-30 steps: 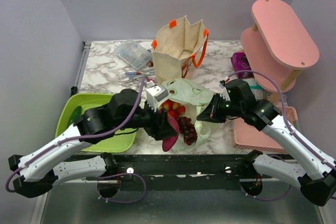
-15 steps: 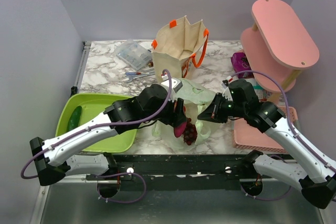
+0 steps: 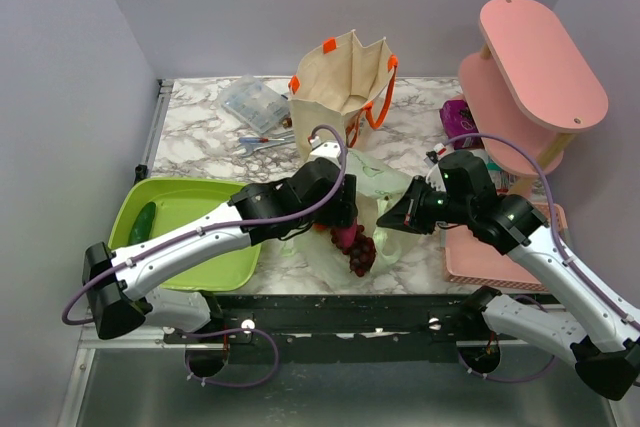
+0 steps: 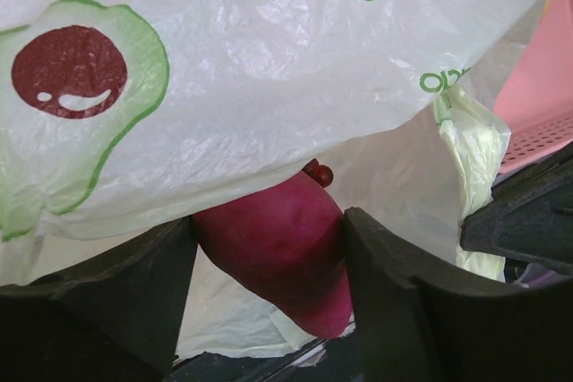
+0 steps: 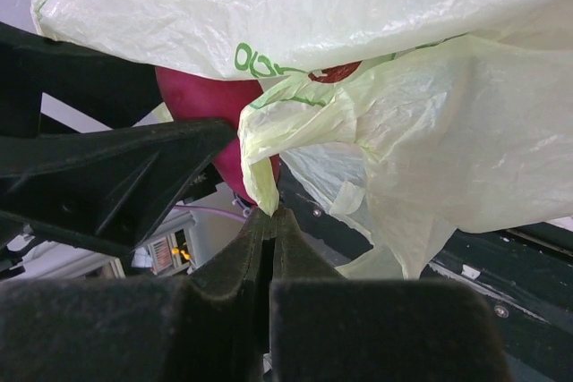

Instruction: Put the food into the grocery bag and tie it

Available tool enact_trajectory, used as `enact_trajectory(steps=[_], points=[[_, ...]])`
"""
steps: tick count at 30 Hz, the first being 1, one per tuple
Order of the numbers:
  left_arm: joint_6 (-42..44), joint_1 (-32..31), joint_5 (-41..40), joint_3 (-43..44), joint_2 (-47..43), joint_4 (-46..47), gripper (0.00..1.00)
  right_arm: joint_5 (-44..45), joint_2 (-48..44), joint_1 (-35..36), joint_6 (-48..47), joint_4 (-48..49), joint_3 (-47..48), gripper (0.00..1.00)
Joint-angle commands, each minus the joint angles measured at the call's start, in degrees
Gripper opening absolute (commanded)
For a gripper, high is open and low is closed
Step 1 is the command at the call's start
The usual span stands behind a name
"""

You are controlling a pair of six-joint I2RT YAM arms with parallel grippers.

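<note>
The grocery bag (image 3: 372,182) is thin light green plastic with avocado prints and sits at the table's front centre. My left gripper (image 3: 345,222) has its fingers around the purple-red sweet potato (image 4: 277,248), holding it at the bag's mouth under a fold of the grocery bag (image 4: 269,69). Dark red grapes (image 3: 360,253) lie inside, just below the sweet potato (image 3: 346,238). My right gripper (image 5: 271,216) is shut on a twisted strip of the bag's edge (image 5: 260,176), holding it up from the right. From above, that right gripper (image 3: 395,219) sits beside the bag.
A beige tote with orange handles (image 3: 340,87) stands behind the bag. A lime green tray (image 3: 190,237) with a cucumber (image 3: 143,222) is at the left. A pink two-tier shelf (image 3: 535,67) and a pink basket (image 3: 490,257) stand at the right. A clear packet (image 3: 255,102) lies at the back.
My left arm has carried the sweet potato down, right and in under the bag's upper fold. The right gripper has kept its hold on the bag's edge, barely shifting.
</note>
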Motion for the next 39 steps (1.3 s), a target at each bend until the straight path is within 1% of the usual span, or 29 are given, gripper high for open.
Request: enact_trajectory(steps=[1, 3, 4, 5, 6, 7, 12, 13, 15, 18, 20, 22, 27, 30, 34, 36, 39], points=[[-2.4, -0.1, -2.0, 3.5, 0.7, -2.2, 0.71, 0.5, -0.7, 0.2, 0.2, -1.7, 1.0, 0.01], [-3.2, -0.8, -2.8, 6.2, 0.7, -5.7, 0.75, 0.6, -0.7, 0.2, 0.2, -1.6, 1.0, 0.01], [-3.4, -1.4, -3.7, 7.8, 0.5, -7.5, 0.83, 0.5, -0.6, 0.2, 0.2, -1.7, 1.0, 0.01], [-3.8, -2.0, -4.5, 9.2, 0.3, -9.6, 0.93, 0.6, -0.5, 0.2, 0.1, -1.6, 1.0, 0.01], [-3.8, -2.5, -5.0, 10.9, 0.1, -11.1, 0.97, 0.6, -0.4, 0.2, 0.1, -1.6, 1.0, 0.01], [-4.1, -2.9, -5.3, 12.0, -0.1, -12.7, 0.99, 0.6, -0.4, 0.2, 0.1, -1.5, 0.9, 0.01], [-6.2, -4.3, -7.2, 15.8, -3.3, -19.7, 0.99, 0.4, 0.2, 0.2, -0.1, -1.0, 0.7, 0.01], [-6.5, -4.7, -7.5, 16.2, -4.5, -20.8, 0.98, 0.3, 0.2, 0.2, -0.1, -1.0, 0.7, 0.01], [-7.1, -4.9, -8.9, 16.7, -6.7, -23.8, 0.94, 0.4, 0.0, 0.2, -0.1, -1.1, 0.7, 0.01], [-8.6, -5.0, -11.6, 17.2, -9.3, -30.1, 0.91, 0.5, 0.0, 0.2, -0.1, -1.0, 0.5, 0.01], [-9.1, -5.0, -12.7, 16.0, -11.6, -32.6, 0.89, 0.4, 0.0, 0.2, 0.0, -0.8, 0.3, 0.01], [-9.0, -5.0, -12.0, 13.0, -14.3, -32.4, 0.87, 0.3, 0.1, 0.2, 0.0, -0.5, 0.2, 0.01], [-10.1, -5.0, -7.9, 3.7, -20.0, -27.7, 0.77, 0.2, 0.4, 0.2, 0.0, -0.3, 0.2, 0.01], [-11.4, -5.0, -5.0, -3.0, -22.7, -23.0, 0.74, 0.2, 0.3, 0.2, 0.1, -0.3, -0.1, 0.01], [-12.5, -5.1, 0.3, -11.7, -26.3, -11.0, 0.71, 0.2, 0.3, 0.2, 0.2, -0.3, -0.5, 0.01], [-12.9, -5.1, 1.2, -14.0, -26.7, -7.1, 0.68, 0.3, 0.3, 0.2, 0.4, -0.2, -0.7, 0.01], [-13.1, -5.0, -0.1, -14.4, -25.0, -6.5, 0.62, 0.2, 0.3, 0.2, 0.6, -0.2, -0.7, 0.01]])
